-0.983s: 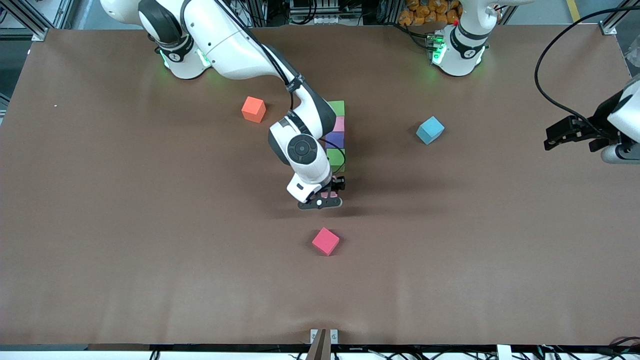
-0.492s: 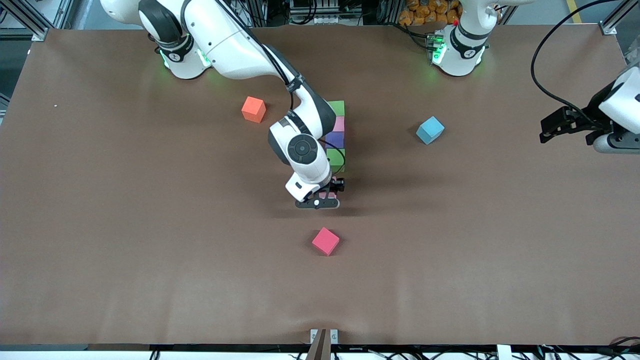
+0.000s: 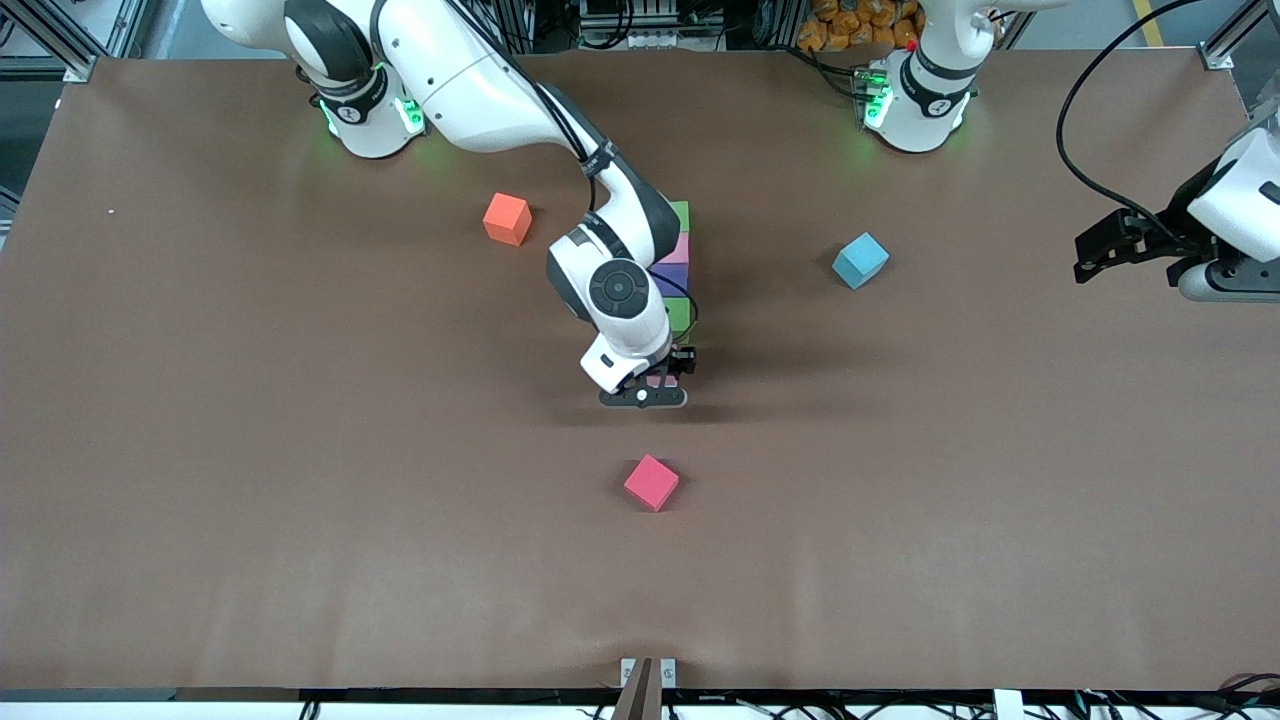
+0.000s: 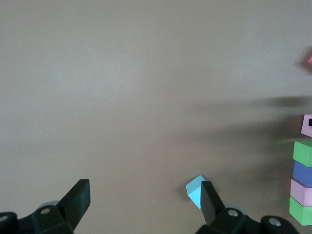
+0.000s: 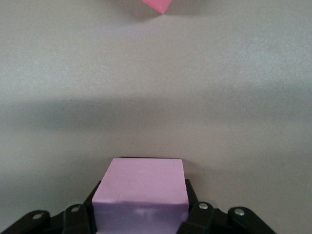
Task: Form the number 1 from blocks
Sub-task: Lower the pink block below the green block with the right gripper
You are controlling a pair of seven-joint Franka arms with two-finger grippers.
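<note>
Right hand [image 5: 139, 217] pinching a light pink block [image 5: 140, 187] — apparently low over the table [image 3: 300, 450]; left hand [image 4: 146, 202] spread, empty.

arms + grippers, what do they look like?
Both arms are glossy white shells with black joint bands, green lights at the bases and black cables along the links. The right gripper and left gripper have black two-finger jaws with silver screws.

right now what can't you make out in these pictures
- Light pink block in the right gripper: front view shows only a sliver, hidden by the wrist; whether it touches the table is unclear.
- Column of blocks: partly covered by the right arm in the front view, cut by the edge in the left wrist view.
- Red-pink block: cropped in the right wrist view.
- Left gripper: open, waiting.
</note>
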